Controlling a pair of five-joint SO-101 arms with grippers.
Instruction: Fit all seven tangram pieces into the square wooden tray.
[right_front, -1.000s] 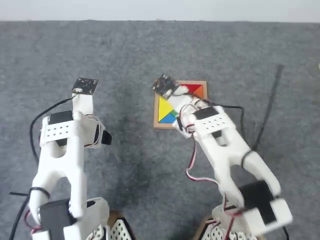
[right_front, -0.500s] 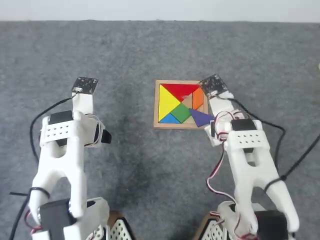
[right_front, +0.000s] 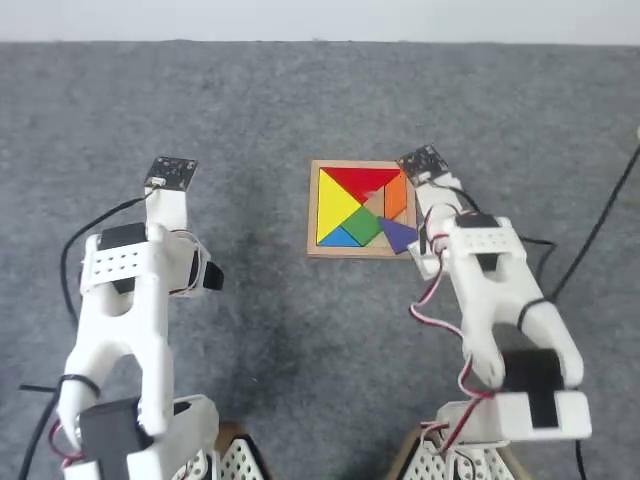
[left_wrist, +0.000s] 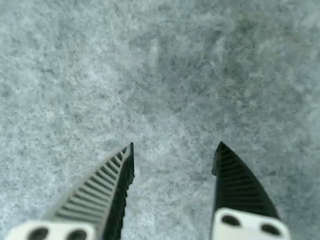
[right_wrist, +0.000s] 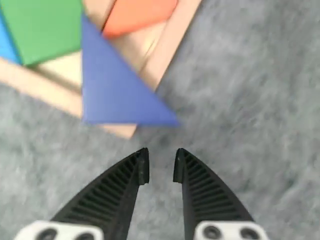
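Observation:
The square wooden tray lies on the grey mat and holds red, yellow, orange, green and blue pieces. A purple triangle lies tilted over the tray's near right corner, partly on the rim. In the right wrist view this triangle overlaps the tray rim, and my right gripper sits just short of it over the mat. Its fingers are almost together and hold nothing. My left gripper hangs open over bare mat, far left of the tray.
The right arm stands right beside the tray's right edge, its cable trailing off to the right. The left arm stands well to the left. Grey mat surrounds the tray on all sides.
The right arm swung from over the tray's left part to its right side, uncovering the pieces. The purple triangle has shifted slightly toward the tray. The left arm kept still.

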